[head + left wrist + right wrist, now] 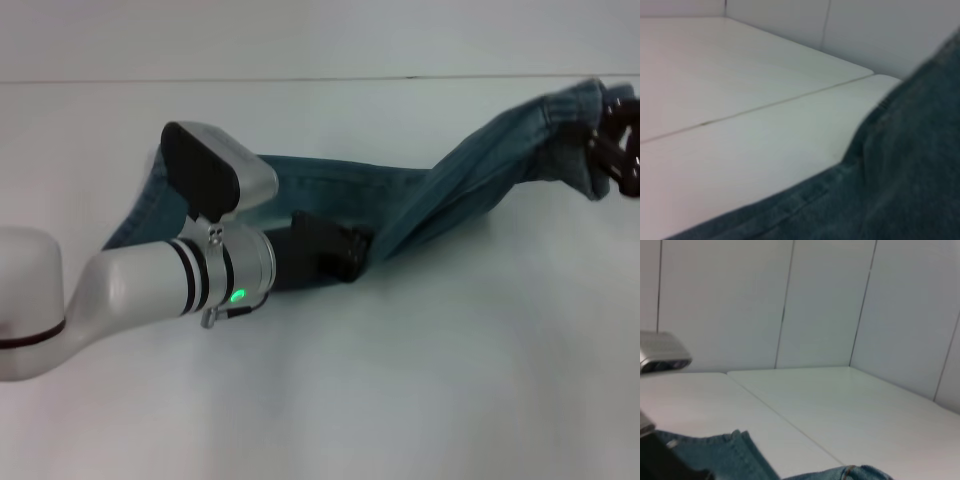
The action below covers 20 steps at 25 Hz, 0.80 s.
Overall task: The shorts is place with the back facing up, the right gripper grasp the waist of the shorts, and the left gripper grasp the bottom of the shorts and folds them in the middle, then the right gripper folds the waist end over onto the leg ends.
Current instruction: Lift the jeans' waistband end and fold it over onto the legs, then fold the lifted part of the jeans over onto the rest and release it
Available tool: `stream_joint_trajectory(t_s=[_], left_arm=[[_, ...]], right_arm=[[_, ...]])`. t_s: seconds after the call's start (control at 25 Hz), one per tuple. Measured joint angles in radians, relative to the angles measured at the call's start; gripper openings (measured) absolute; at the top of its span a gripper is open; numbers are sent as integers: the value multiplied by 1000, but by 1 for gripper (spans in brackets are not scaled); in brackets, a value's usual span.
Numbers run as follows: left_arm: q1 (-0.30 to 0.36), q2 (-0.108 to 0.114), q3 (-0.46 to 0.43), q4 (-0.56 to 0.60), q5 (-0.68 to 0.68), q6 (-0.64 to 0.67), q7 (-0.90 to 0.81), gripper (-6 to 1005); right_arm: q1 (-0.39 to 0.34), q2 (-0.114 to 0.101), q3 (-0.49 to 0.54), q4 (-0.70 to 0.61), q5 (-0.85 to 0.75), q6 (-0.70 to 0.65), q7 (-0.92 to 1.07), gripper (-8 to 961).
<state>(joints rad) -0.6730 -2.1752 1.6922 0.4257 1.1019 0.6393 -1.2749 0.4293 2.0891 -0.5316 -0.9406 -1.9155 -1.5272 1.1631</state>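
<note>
We hold the shorts [440, 190] stretched across the table [420, 380]: the right gripper [622, 140] pinches the waist [585, 130], while the left gripper [335, 252] sits at the lower edge, grip unclear. If either hold is shallow, the denim may slip and sag mid-fold.

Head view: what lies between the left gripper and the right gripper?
Only the shorts, stretched as a folded denim band from the left gripper up to the right gripper; white table shows around them.
</note>
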Motion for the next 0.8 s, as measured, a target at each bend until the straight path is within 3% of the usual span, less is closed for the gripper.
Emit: stream_joint_trajectory(t_s=[0.28, 0.56, 0.68, 0.8], left_arm=[[43, 0, 25, 6, -11, 87, 1, 6], [73, 0, 60, 5, -135, 96, 50, 19], [116, 0, -49, 9, -188, 97, 137, 24], [196, 0, -245, 44, -205, 107, 233, 29]], right_arm=[[96, -4, -71, -45, -51, 48, 40, 132], [212, -4, -225, -32, -105, 113, 60, 131], [250, -4, -288, -32, -115, 130, 68, 127], [288, -4, -339, -30, -120, 149, 74, 127]])
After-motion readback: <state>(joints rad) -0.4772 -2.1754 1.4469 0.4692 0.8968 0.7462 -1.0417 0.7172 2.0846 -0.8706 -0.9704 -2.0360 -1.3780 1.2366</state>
